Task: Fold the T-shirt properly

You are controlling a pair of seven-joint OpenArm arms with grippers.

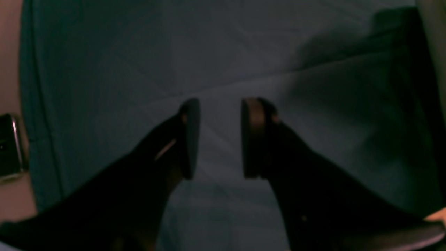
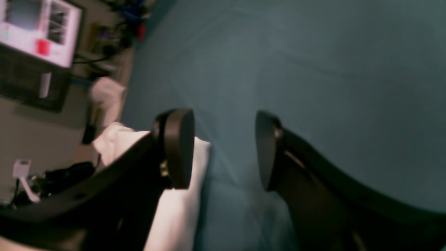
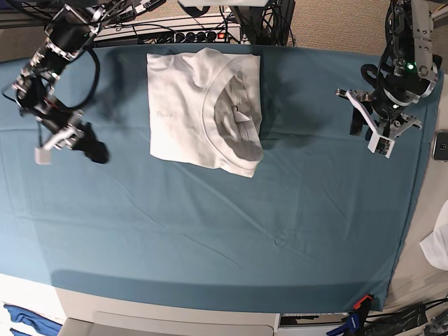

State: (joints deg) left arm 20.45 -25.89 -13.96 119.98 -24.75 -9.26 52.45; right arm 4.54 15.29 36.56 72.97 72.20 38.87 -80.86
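the plain white cotton t-shirt (image 3: 203,108) lies loosely folded into an uneven shape at the far middle of the teal-clothed surface (image 3: 210,224). soft, light and limp, it is probably best pinched at a hem corner. both sets of fingers, left (image 1: 220,139) and right (image 2: 224,150), hang spread and empty, well apart from it.

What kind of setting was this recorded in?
Probably a robotics lab bench: a teal tablecloth under a folded T-shirt, cables and a power strip behind it, and a monitor nearby.

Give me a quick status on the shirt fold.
Left pincer open, empty. Right pincer open, empty. T-shirt loosely folded on teal cloth, untouched. Nothing in the way.
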